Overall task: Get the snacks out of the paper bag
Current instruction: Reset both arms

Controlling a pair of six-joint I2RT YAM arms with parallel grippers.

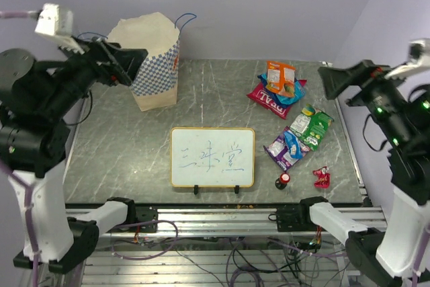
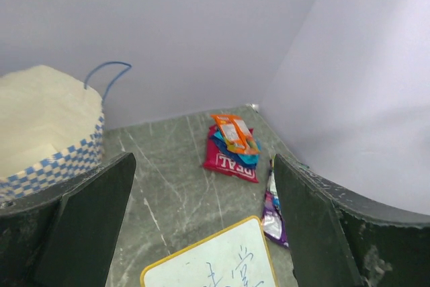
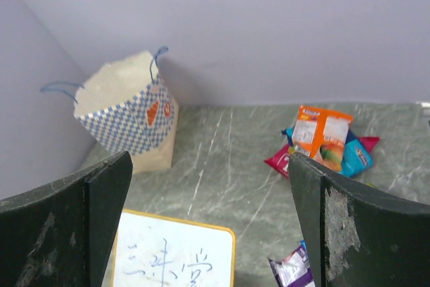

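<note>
Paper bag is standing upright at the back left corner of the tabletop, mouth open, blue cord handles sticking up. The left pincer hangs up in the air right by the bag's left rim, fingers spread wide, nothing in them. Same for the right pincer: way over on the right, raised, fingers apart and empty.

The snacks are all out on the right half of the tabletop. The orange packet lies on top of a blue one and the red packet in a little heap at the back. Nearer, the green packet overlaps the purple-blue one. The tiny red wrapper sits by the front edge, near a red-capped black knob. A whiteboard with scribbles is front centre.
</note>
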